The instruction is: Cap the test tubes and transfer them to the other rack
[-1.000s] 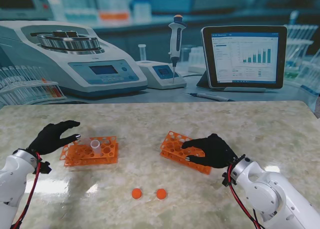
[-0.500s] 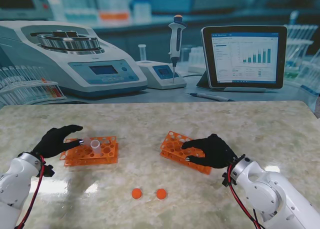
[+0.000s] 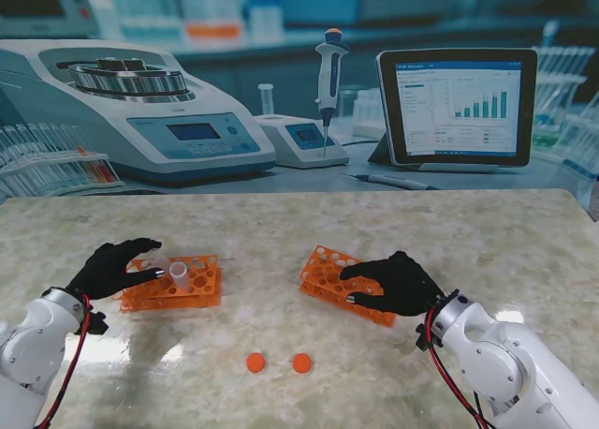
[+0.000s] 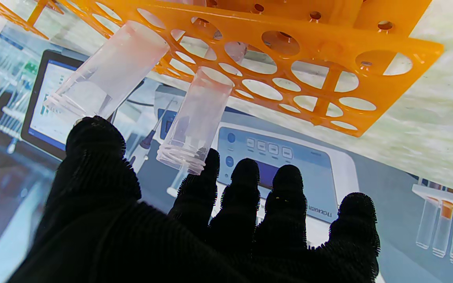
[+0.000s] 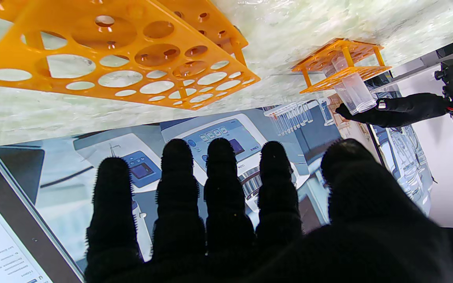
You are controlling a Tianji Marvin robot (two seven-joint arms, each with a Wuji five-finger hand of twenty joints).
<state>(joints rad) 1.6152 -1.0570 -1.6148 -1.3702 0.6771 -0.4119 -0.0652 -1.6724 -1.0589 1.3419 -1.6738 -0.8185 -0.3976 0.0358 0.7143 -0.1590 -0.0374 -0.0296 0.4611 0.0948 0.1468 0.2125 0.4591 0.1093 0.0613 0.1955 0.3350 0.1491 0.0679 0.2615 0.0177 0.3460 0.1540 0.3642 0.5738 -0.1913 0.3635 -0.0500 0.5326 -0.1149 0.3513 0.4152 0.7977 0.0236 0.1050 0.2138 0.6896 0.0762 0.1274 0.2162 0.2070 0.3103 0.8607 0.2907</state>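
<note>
Two clear uncapped test tubes (image 3: 178, 277) (image 4: 197, 118) stand in the orange left rack (image 3: 198, 287) (image 4: 309, 59). My left hand (image 3: 112, 268) (image 4: 210, 220) is at that rack's left end, fingers spread. Its thumb and index tips reach the tubes' rims without closing round either. The second tube (image 4: 108, 74) is next to the thumb. The orange right rack (image 3: 326, 272) (image 5: 112, 59) holds no tubes. My right hand (image 3: 401, 284) (image 5: 230, 220) rests open over its right end. Two orange caps (image 3: 255, 362) (image 3: 301, 362) lie on the table nearer to me.
The marble table (image 3: 309, 223) ends at a printed lab backdrop with a centrifuge (image 3: 131, 110), a pipette (image 3: 328, 73) and a tablet (image 3: 459, 106). In the right wrist view the left rack (image 5: 340, 63) and my left hand (image 5: 399, 110) show in the distance.
My left hand has slid right toward the left rack, and its thumb and index tips now reach the tubes. The right hand, racks and caps have not moved.
</note>
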